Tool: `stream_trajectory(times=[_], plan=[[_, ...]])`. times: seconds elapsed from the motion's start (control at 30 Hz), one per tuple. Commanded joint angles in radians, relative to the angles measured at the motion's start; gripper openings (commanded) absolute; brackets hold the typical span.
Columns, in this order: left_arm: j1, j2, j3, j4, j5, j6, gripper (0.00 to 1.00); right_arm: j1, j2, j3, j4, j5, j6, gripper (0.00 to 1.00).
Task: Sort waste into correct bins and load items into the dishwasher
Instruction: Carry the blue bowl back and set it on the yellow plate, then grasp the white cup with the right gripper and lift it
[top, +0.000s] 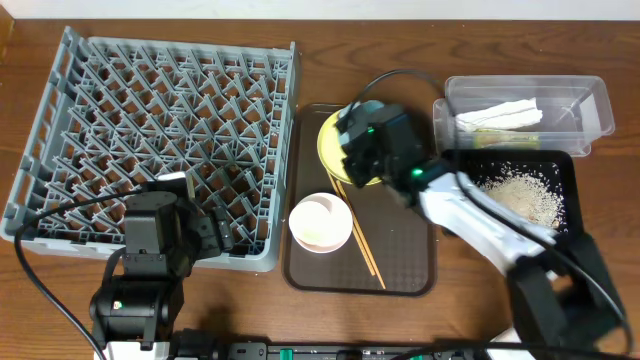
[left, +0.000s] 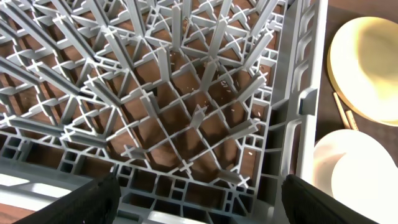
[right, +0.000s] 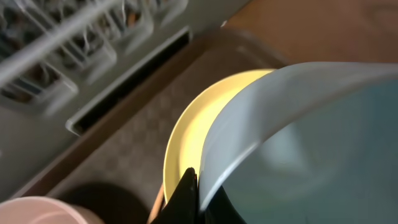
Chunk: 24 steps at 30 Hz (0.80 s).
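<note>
The right gripper's fingers (right: 185, 191) are closed on the rim of the light blue bowl (right: 298, 143). Both dark fingertips show, one on each side of the rim. Directly beneath the fingers lies the yellow plate (right: 183, 137), on the brown tray (right: 118, 149). Whether the bowl is clear of the plate or touching it cannot be told.

This is a pinch at one edge, so the bowl's weight hangs off to one side of the fingers. The likeliest failure is the smooth rim pivoting or sliding out, dropping the bowl onto the plate. A low lift could also drag the plate along.

Further out, the white-pink bowl (top: 320, 222) and the chopsticks (top: 365, 250) lie on the tray on the near side of the fingers. A dropped or low-swinging bowl could knock them.

Beyond the tray edge stands the dish rack (top: 150, 120). Its side wall rises between the fingers and the pegs, so a crossing made too low would probably catch the bowl's bottom.

The left gripper (left: 211, 198) hangs spread wide and empty above the rack's corner nearest the tray, where the two arms could meet.

Away from the fingers on the other side, the clear tub (top: 590, 100) holds the napkin (top: 500, 112) and wrapper (top: 500, 138). The black tray (top: 560, 165) holds the rice scraps (top: 525, 195).
</note>
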Motion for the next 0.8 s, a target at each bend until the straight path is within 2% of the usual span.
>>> stream_trajectory(times=[0.0, 0.1, 0.17, 0.3, 0.33, 0.37, 0.47, 0.53, 0.63, 0.77], plan=[[0.004, -0.001, 0.02, -0.002, -0.008, -0.002, 0.86, 0.013, 0.065, 0.01, 0.029, 0.041, -0.043, 0.03], [0.004, -0.001, 0.02, -0.002, -0.008, -0.002, 0.86, 0.015, 0.089, 0.01, 0.019, 0.04, -0.038, 0.06], [0.004, -0.001, 0.02, -0.002, -0.008, -0.002, 0.86, 0.019, 0.083, 0.01, 0.005, 0.04, -0.038, 0.13], [0.004, -0.001, 0.02, -0.002, -0.008, -0.002, 0.86, 0.021, 0.026, 0.024, -0.045, 0.02, 0.026, 0.4], [0.004, -0.001, 0.02, -0.002, -0.008, -0.002, 0.86, 0.021, 0.004, 0.035, -0.067, -0.002, 0.026, 0.58], [0.004, -0.001, 0.02, -0.002, -0.008, -0.002, 0.86, 0.021, -0.024, 0.048, -0.091, -0.022, 0.026, 0.7], [0.004, -0.001, 0.02, -0.002, -0.008, -0.002, 0.86, 0.021, -0.098, 0.078, -0.127, -0.063, 0.046, 0.82], [0.004, -0.001, 0.02, -0.002, -0.008, -0.002, 0.86, 0.023, -0.147, 0.079, -0.127, -0.115, 0.074, 0.82], [0.004, -0.001, 0.02, -0.002, -0.008, -0.002, 0.86, 0.034, -0.196, 0.079, -0.157, -0.189, 0.106, 0.73], [0.004, -0.001, 0.02, -0.002, -0.008, -0.002, 0.86, 0.077, -0.188, 0.077, -0.294, -0.195, 0.144, 0.63]])
